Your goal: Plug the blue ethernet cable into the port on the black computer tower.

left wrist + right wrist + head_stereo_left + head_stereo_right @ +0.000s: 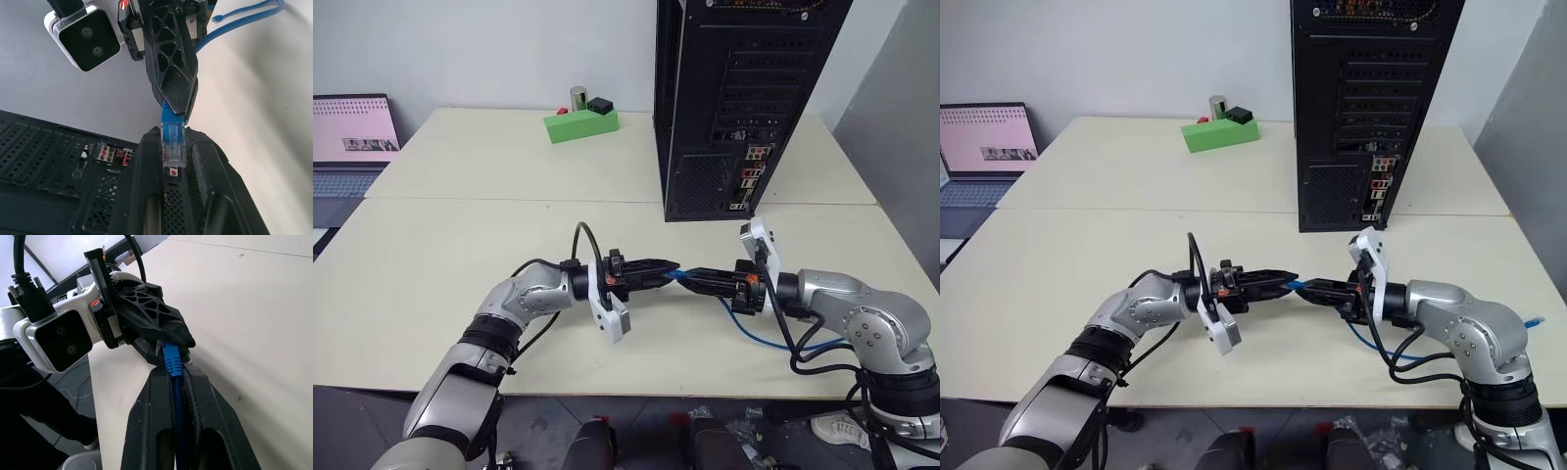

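The blue ethernet cable (677,275) is held in the air over the table's near half, between my two grippers, which meet tip to tip. My left gripper (668,266) points right and is shut on the clear plug tip (172,147). My right gripper (693,279) points left and is shut on the cord just behind the plug's blue boot (171,360). The rest of the cord loops down onto the table (766,339) by my right arm. The black computer tower (734,98) stands upright behind the grippers, its rear sockets (756,162) facing me.
A green block (580,124) with a small grey cylinder and a black box on it sits at the back, left of the tower. An open laptop (350,147) stands at the far left. The cable's other end (1533,320) lies near the table's right edge.
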`<state>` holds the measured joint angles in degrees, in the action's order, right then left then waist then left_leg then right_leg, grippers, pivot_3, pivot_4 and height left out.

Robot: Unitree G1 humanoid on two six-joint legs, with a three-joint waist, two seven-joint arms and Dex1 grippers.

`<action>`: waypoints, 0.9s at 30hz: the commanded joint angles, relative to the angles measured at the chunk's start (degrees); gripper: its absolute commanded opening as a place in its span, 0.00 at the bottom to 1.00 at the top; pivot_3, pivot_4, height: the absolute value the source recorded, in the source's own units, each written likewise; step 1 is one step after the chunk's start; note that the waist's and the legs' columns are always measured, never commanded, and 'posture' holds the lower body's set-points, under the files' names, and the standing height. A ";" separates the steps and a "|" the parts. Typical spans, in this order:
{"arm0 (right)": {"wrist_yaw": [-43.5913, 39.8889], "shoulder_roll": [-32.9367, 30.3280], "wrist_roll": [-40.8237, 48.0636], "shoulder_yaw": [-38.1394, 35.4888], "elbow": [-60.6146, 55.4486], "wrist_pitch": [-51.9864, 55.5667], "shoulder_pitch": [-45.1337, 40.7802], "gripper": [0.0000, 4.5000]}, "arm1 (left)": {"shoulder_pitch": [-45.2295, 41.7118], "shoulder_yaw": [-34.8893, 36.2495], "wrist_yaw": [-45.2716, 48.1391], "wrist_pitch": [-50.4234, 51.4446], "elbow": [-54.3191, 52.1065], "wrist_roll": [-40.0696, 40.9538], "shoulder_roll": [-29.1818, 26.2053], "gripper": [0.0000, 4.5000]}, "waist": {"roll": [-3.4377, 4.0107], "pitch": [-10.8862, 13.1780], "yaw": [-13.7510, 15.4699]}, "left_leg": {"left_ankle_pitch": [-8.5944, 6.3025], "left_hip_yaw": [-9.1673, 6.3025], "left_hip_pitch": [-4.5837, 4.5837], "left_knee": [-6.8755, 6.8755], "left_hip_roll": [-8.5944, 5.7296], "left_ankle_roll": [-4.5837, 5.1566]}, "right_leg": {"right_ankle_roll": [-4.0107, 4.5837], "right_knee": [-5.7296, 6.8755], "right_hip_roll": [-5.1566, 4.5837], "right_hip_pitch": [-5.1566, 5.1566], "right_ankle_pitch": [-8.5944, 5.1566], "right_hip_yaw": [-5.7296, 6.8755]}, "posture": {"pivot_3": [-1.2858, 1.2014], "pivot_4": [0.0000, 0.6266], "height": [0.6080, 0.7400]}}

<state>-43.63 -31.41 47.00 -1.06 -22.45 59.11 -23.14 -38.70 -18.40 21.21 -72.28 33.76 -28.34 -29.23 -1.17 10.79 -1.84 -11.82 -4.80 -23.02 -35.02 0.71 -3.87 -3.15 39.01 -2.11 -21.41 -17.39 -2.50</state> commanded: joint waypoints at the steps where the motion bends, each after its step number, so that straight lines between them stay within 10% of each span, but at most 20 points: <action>1: -1.16 -0.51 2.78 -1.03 -1.92 0.01 -0.96 0.00 | 0.55 -2.27 3.45 3.42 0.77 6.39 -0.83 0.33 | 0.00 0.00 -0.03 | 0.00 0.00 0.00 0.00 0.00 0.00 | 0.00 0.00 0.00 0.00 0.00 0.00 | 0.52 0.24 1.00; 8: 0.05 -2.94 0.80 -2.40 -1.72 -2.18 -0.65 0.00 | 3.13 -1.49 12.97 18.07 -1.00 21.85 0.49 0.62 | 0.00 0.00 -0.03 | 0.00 0.00 0.00 0.00 0.00 0.00 | 0.00 0.01 0.00 0.00 0.00 -0.01 | 0.52 0.24 1.00; 15: 9.96 -3.16 -7.46 -7.32 0.44 -8.99 -1.21 0.00 | 8.02 3.58 14.84 56.50 -23.04 40.66 6.91 0.96 | 0.00 0.00 -0.02 | 0.00 -0.05 -0.04 -0.02 0.01 0.00 | 0.00 0.00 0.00 0.00 0.00 0.03 | 0.52 0.24 1.00; 27: 30.11 5.24 -24.37 -6.57 10.09 -17.38 -10.61 0.00 | 3.96 5.29 2.83 87.99 -38.83 41.70 17.14 0.96 | 0.00 0.00 -0.37 | 0.01 -0.04 0.00 -0.01 0.02 -0.01 | 0.00 0.03 0.04 -0.01 0.00 -0.02 | 0.52 0.24 1.00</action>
<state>-16.23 -26.63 25.03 -6.82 -13.66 43.95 -31.39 -32.36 -13.57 26.37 14.66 -2.39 14.63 -13.70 -1.16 10.79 -2.20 -11.81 -4.83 -23.02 -35.04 0.71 -3.88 -3.15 39.05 -2.07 -21.43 -17.39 -2.53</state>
